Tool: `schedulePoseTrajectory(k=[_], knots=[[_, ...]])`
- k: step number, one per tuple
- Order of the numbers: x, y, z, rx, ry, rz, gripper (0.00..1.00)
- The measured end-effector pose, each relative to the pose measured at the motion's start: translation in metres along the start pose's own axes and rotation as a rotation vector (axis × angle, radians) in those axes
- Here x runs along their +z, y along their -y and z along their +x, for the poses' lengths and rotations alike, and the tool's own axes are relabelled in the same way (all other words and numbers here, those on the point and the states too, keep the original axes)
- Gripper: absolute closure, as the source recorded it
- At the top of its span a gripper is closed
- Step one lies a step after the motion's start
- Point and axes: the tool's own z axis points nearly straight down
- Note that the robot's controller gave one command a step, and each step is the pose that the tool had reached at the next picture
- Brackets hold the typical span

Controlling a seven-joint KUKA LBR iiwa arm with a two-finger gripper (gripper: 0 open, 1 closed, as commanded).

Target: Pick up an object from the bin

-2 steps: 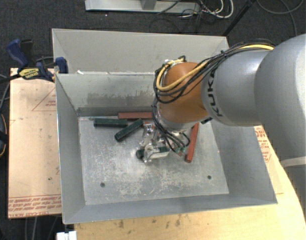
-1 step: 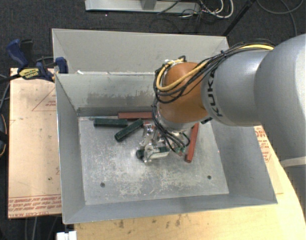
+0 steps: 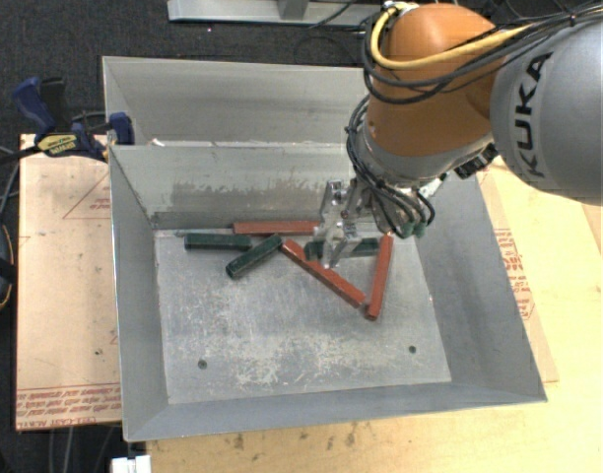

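Gripper (image 3: pixel 337 242) is down in the far-right part of the bin (image 3: pixel 282 363), tip at the upper end of the slanted red stick (image 3: pixel 326 274), right where a short dark green stick (image 3: pixel 364 248) crosses; open or closed can't be told. Crowding it: another red stick (image 3: pixel 274 228) along the far wall to its left and a third red stick (image 3: pixel 380 276) just to its right, its lower end meeting the slanted one. Two dark green sticks (image 3: pixel 254 257) (image 3: pixel 209 241) lie further left.
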Motion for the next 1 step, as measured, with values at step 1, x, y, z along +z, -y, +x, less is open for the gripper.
schedulePoseTrajectory(k=[1], knots=[[-0.0194, -0.0001, -0.0005, 0.003, 0.008, 0.000, 1.00]])
